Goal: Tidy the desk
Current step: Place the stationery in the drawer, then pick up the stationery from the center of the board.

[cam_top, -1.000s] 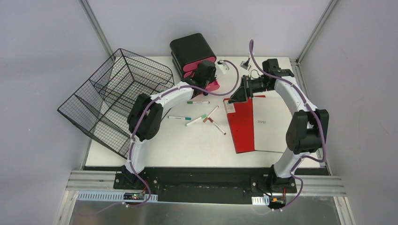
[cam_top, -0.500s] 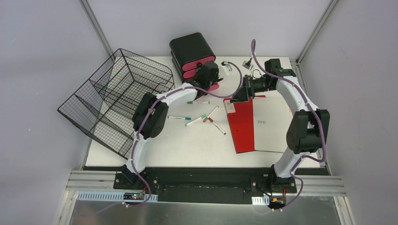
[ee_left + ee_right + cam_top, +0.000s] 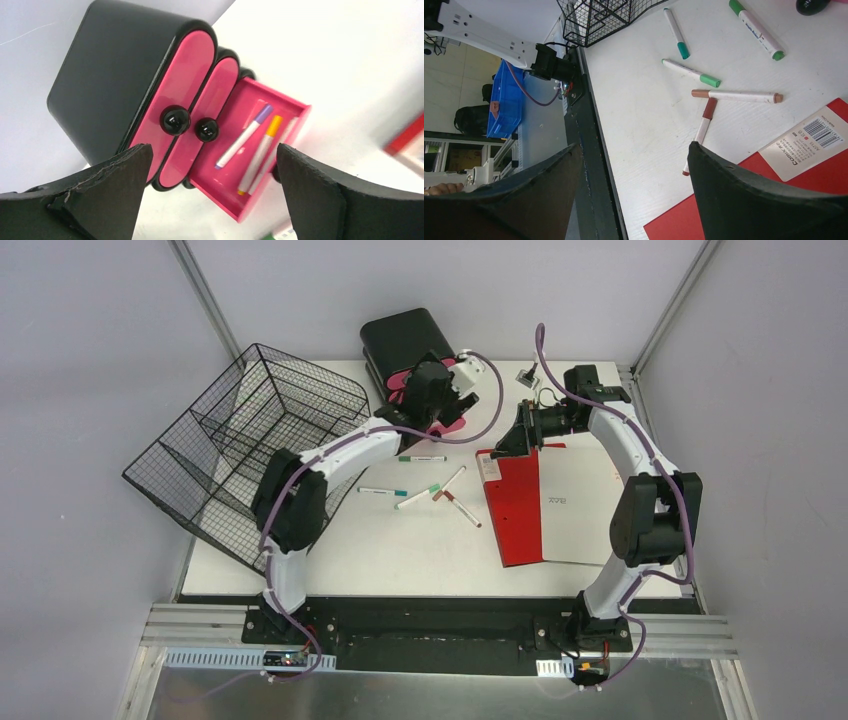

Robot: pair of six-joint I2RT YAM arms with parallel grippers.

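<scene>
Hidden: open drawer [image 3: 242,107] mostly behind my left arm [image 3: 350,445] from above.
Bench [image 3: 400,540]: white, flat, metal-edged.
Tools: left tool [image 3: 212,150] apart; right tool [image 3: 634,146] apart.

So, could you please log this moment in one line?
left gripper: open, at open drawer | right gripper: open, over notebook | markers loose on desk

Desk [image 3: 400,540] with markers [image 3: 417,497], notebook [image 3: 520,512], drawers [image 3: 400,340]
</scene>
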